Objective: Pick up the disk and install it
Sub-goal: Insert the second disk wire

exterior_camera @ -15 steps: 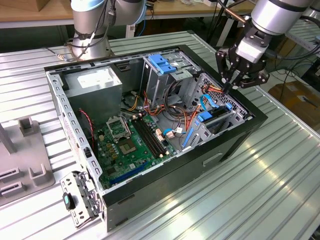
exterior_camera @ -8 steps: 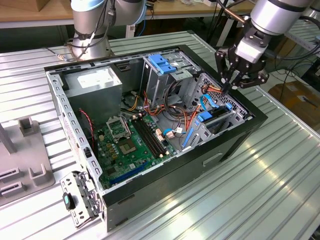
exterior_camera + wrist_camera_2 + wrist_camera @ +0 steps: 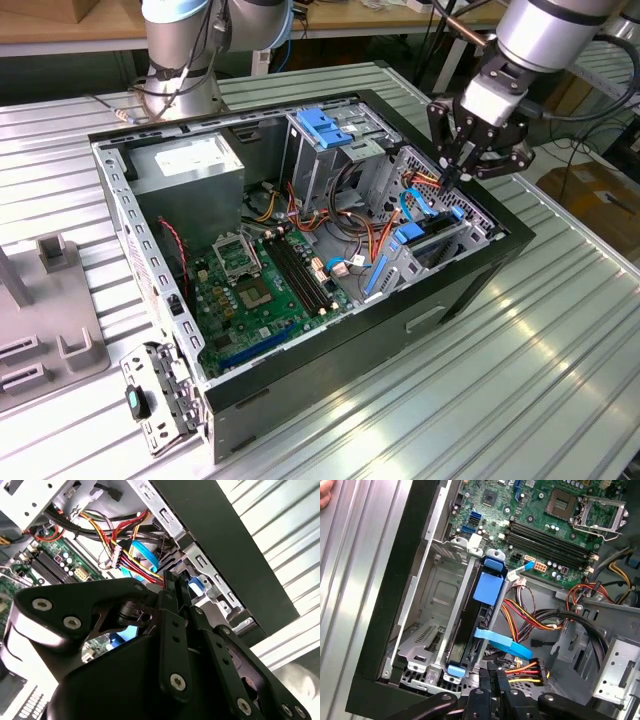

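Gripper: the gripper [image 3: 452, 170] is hanging over the corner of the open computer case [image 3: 470, 285] at the exterior view's right, its black fingers [image 3: 492, 680] lying almost together, most likely with something thin between them; in both wrist views the fingertips are meeting in a narrow point [image 3: 172, 582]
Disk: the disk [image 3: 470, 625] is sitting on edge in the metal bay [image 3: 427, 625] along the case's black side wall, framed by its blue carrier rail, with a blue tab [image 3: 488, 587] showing on its upper edge; in the exterior view it is appearing as a dark slab with blue trim [image 3: 425, 240] just below the gripper
Gripper to disk: the closed fingertips are pointing down at the end of the disk where the cables are gathering, close to it; whether they are touching it cannot be told
Cables: a flat blue data cable [image 3: 502, 642] is crossing over the disk, and a bundle of red, yellow and black wires [image 3: 525, 670] is running to a connector just beside the fingertips
Motherboard: the green motherboard [image 3: 265, 290] is lying on the case floor, beyond the disk from the side wall
Drive cage: a metal drive cage [image 3: 330, 150] with a blue plastic bracket [image 3: 325, 125] on top is standing well apart from the gripper
Table: the case is resting on a ribbed metal table [image 3: 540, 380]
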Robot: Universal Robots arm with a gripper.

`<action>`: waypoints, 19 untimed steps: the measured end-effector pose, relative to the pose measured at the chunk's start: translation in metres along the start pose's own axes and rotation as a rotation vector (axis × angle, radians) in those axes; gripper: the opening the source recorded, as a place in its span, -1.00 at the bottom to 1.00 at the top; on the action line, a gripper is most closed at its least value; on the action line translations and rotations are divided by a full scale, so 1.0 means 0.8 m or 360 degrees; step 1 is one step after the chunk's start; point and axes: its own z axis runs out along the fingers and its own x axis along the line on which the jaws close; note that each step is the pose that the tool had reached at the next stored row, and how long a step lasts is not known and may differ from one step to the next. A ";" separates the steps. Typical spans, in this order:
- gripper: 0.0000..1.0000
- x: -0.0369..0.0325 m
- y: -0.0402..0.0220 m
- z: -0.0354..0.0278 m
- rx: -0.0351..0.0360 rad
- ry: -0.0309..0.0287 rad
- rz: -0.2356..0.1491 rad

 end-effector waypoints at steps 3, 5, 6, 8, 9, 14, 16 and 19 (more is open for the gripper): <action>-0.66 0.0000 0.0001 0.0008 0.0002 0.00070 0.0072; -0.66 0.0001 0.0001 0.0016 0.0005 0.00137 0.0141; -0.66 0.0001 0.0002 0.0015 0.0005 0.00144 0.0147; -0.66 0.0001 0.0001 0.0015 0.0005 0.00145 0.0147; -0.66 0.0000 0.0002 0.0016 0.0005 0.00143 0.0147; -0.66 0.0001 0.0002 0.0016 0.0005 0.00145 0.0149; -0.66 0.0000 0.0002 0.0018 0.0005 0.00155 0.0162; -0.66 0.0001 0.0002 0.0021 0.0007 0.00210 0.0216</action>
